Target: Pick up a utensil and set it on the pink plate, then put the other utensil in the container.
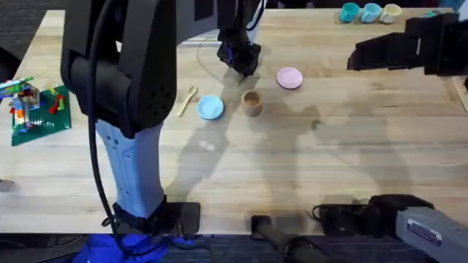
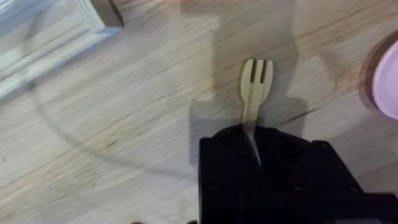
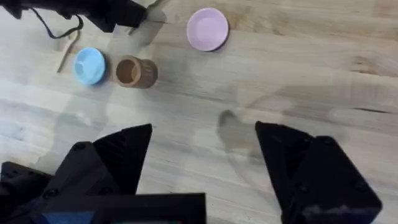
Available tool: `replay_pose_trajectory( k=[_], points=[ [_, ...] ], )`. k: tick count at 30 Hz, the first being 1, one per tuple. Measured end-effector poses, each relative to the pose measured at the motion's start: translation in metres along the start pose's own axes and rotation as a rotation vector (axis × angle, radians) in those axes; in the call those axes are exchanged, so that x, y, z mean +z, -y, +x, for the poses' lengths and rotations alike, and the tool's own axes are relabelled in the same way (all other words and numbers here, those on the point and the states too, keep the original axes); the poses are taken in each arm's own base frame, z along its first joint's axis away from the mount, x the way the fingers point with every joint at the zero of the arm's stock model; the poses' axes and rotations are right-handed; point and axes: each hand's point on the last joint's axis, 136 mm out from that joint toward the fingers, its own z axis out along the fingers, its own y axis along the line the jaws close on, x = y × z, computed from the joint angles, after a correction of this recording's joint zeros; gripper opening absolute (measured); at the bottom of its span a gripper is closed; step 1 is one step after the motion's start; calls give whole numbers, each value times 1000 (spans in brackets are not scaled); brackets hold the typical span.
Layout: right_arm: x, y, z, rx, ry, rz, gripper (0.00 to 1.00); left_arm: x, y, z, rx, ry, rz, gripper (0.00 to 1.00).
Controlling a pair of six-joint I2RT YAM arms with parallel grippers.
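My left gripper is at the far middle of the table, shut on the handle of the wooden fork, whose tines stick out past the black fingers over bare wood. The pink plate lies just to its right, with its rim at the edge of the left wrist view. The brown cup stands in front of the gripper, and the wooden spoon lies left of the light blue plate. My right gripper hangs open and empty, high at the far right.
A green LEGO baseplate with a model sits at the left edge. Small cups stand at the far right corner. A white tray's corner lies near the left gripper. The near half of the table is bare wood.
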Motion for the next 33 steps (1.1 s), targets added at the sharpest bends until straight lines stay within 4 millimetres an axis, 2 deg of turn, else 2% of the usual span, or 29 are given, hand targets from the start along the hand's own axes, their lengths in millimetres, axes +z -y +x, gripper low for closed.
replay_pose_trajectory(
  k=[8, 19, 23, 28, 33],
  points=[
    [0, 0, 0, 0, 0, 0, 997, -6, -8, -3, -1, -4, -42, 61],
    [0, 0, 0, 0, 0, 0, 996, -48, -5, -45, 2, 89, -41, 42],
    [0, 0, 0, 0, 0, 0, 997, -56, -1, -49, 6, 93, -23, 41],
    [0, 0, 0, 0, 0, 0, 997, -56, 15, -43, 32, 66, -8, 40],
    [0, 0, 0, 0, 1, 0, 997, -55, 44, -38, 86, 49, 14, 41]
  ],
)
